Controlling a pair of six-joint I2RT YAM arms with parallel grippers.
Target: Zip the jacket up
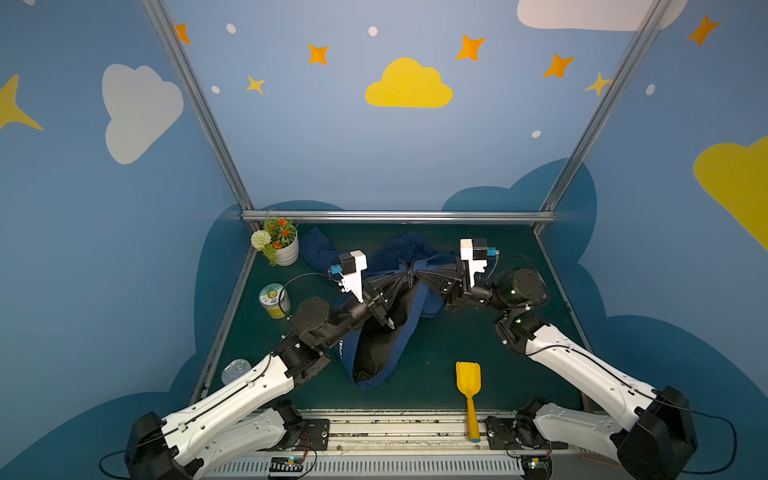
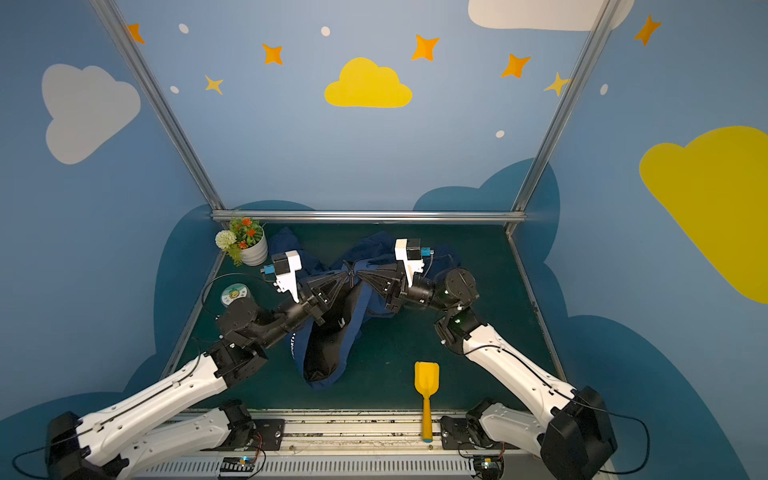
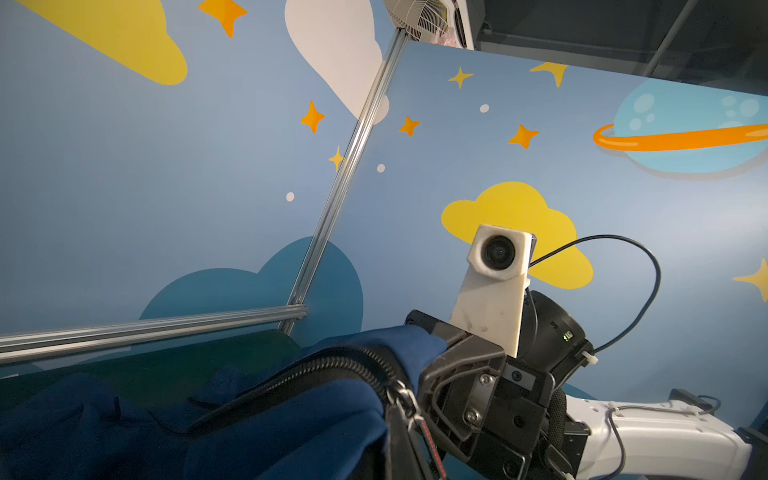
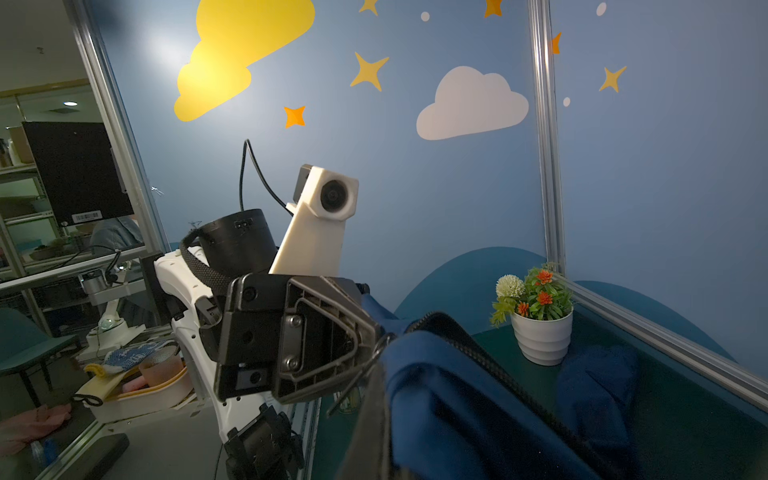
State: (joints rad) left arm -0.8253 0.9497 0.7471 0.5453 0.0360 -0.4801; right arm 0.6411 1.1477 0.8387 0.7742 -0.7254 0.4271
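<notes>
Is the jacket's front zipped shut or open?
Open: black lining shows between the jacket's parted front edges, below where the left pincer and right pincer pinch it.

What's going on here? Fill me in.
Two robot arms are working on a navy jacket. The left end effector and right end effector meet tip to tip, both shut on the jacket by its zipper, holding that part up off the green table. The front hangs open with black lining showing, so it is not zipped yet. The yellow scoop and flower pot sit untouched.
</notes>
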